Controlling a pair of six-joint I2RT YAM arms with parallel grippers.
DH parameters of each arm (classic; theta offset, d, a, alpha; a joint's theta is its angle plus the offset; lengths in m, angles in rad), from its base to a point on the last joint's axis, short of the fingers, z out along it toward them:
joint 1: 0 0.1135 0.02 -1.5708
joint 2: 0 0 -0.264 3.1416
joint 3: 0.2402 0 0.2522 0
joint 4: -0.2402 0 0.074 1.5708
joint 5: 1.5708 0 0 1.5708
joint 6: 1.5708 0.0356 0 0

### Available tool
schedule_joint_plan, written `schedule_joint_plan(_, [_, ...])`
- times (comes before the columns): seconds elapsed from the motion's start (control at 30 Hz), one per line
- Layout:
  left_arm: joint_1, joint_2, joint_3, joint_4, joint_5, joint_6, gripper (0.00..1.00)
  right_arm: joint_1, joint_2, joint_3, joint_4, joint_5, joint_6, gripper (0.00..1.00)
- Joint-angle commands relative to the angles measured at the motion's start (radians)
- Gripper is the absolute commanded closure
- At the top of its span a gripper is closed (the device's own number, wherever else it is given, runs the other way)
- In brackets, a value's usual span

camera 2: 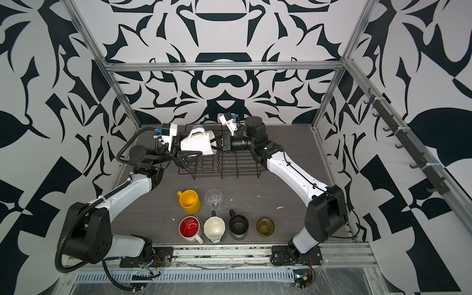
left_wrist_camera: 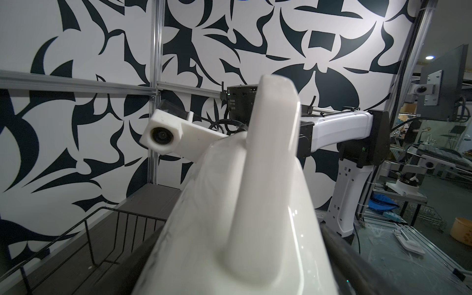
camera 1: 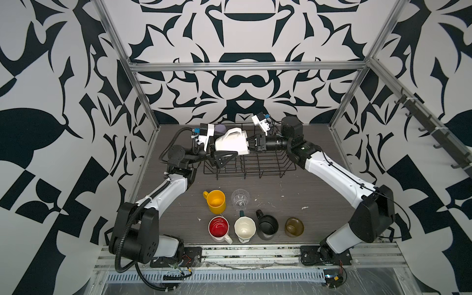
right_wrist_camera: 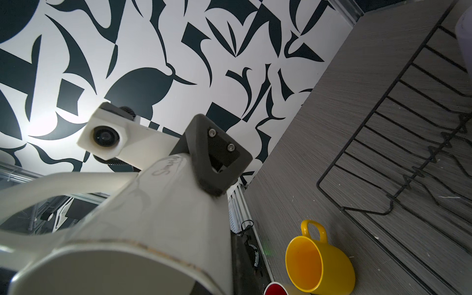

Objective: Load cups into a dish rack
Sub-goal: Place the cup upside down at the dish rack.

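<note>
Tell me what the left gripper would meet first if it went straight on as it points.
Probably the white mug, which lies sideways between the left gripper's jaws; beyond it, the right gripper on its rim.

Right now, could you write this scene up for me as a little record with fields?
held cup: white faceted mug, on its side above the left end of the dish rack
right jaws: shut on the mug's wide end
left jaws: straddle its narrow end; grip unclear
on table, upright: yellow mug, clear glass, red-inside mug, cream-inside mug, black mug, olive-brown cup
behind held mug: lilac tumbler, mostly hidden
</note>
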Motion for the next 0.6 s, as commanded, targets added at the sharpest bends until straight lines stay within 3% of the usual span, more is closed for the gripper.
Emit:
schedule_joint_plan(0.0, [-0.011,-0.015,0.012,0.000,0.029,-0.021,0.19,0.017,-0.018,0.072,0.159,-0.023,0.027,1.00])
schedule_joint_plan(0.2, [-0.010,-0.032,0.029,-0.075,0.017,-0.001,0.33,0.016,-0.018,0.071,0.159,-0.015,0.027,1.00])
schedule_joint_plan(0.4, [-0.009,-0.080,0.039,-0.231,-0.024,0.087,0.55,0.017,-0.019,0.074,0.157,-0.007,0.027,1.00])
schedule_joint_plan(0.57, [-0.010,-0.143,0.053,-0.383,-0.070,0.174,0.66,0.017,-0.019,0.075,0.153,0.001,0.027,0.93])
